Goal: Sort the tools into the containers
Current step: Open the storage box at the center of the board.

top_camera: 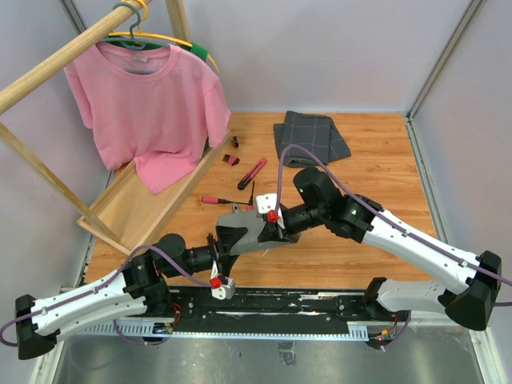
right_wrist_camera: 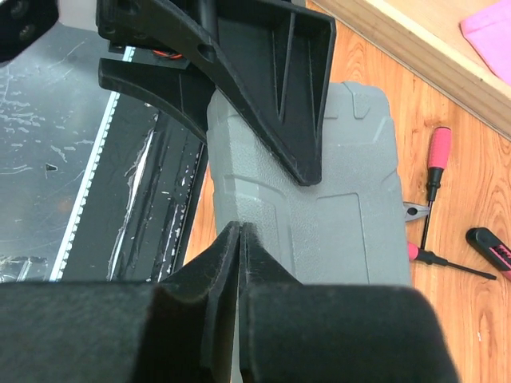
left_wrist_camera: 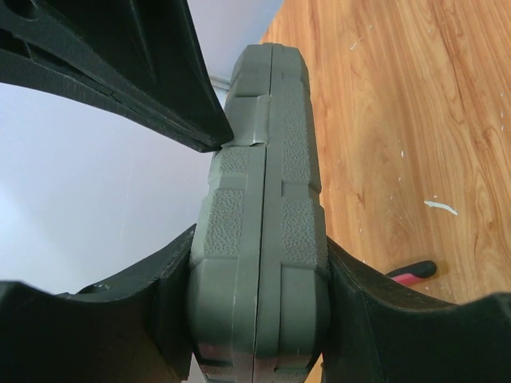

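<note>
A closed grey tool case (top_camera: 250, 233) is held up roughly flat above the near part of the wooden floor. My left gripper (top_camera: 226, 242) is shut on its near end; in the left wrist view the case (left_wrist_camera: 267, 199) fills the gap between both pads of that gripper (left_wrist_camera: 259, 287). My right gripper (top_camera: 269, 226) is shut, and its joined tips (right_wrist_camera: 241, 229) rest against the case's broad side (right_wrist_camera: 335, 207) with nothing between them. Loose tools lie beyond: a red-handled screwdriver (top_camera: 213, 199), a pink and black knife (top_camera: 252, 172), and small pieces (top_camera: 232, 159).
A wooden rack base (top_camera: 140, 204) with a pink T-shirt (top_camera: 148, 104) on a hanger stands at the left. A folded grey cloth (top_camera: 310, 138) lies at the back. Pliers (right_wrist_camera: 413, 211) and screwdrivers (right_wrist_camera: 437, 155) lie just past the case. White walls enclose the floor.
</note>
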Controlling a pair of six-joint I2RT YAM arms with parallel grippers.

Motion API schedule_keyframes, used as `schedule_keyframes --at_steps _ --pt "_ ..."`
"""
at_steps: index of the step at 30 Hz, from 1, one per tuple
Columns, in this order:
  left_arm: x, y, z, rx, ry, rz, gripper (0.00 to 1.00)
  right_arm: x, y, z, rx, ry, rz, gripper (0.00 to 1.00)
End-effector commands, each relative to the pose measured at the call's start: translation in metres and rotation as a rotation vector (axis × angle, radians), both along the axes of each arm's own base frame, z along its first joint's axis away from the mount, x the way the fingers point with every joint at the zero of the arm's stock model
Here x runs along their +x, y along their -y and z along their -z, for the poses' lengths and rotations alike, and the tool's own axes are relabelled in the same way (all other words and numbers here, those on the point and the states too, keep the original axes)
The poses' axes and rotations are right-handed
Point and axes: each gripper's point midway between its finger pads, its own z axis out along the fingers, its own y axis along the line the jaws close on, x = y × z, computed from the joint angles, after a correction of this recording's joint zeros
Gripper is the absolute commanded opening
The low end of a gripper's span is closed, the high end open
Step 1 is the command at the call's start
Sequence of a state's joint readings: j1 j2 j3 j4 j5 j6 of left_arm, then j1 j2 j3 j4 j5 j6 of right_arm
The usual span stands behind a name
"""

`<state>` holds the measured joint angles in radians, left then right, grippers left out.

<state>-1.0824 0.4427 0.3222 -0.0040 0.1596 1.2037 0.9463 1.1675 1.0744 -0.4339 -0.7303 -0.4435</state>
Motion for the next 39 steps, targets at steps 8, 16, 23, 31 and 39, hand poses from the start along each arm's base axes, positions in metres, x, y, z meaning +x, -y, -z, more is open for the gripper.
schedule_keyframes --at_steps 8,16,23,31,39 --pt "0.031 -0.026 -0.094 -0.294 0.152 -0.215 0.0 -0.08 0.03 0.032 -0.198 -0.266 -0.139 0.02" --pt "0.032 -0.024 -0.091 -0.281 0.146 -0.216 0.0 -0.093 0.045 0.03 -0.209 -0.278 -0.13 0.02" --pt "0.028 -0.021 -0.089 -0.277 0.149 -0.19 0.0 -0.086 0.047 0.013 -0.143 -0.197 -0.079 0.15" --pt "0.019 -0.013 -0.08 -0.246 0.152 -0.118 0.0 -0.034 0.032 -0.055 0.114 0.161 0.063 0.53" --pt "0.007 -0.003 -0.07 -0.205 0.139 -0.033 0.0 -0.012 0.019 -0.102 0.385 0.446 0.088 0.62"
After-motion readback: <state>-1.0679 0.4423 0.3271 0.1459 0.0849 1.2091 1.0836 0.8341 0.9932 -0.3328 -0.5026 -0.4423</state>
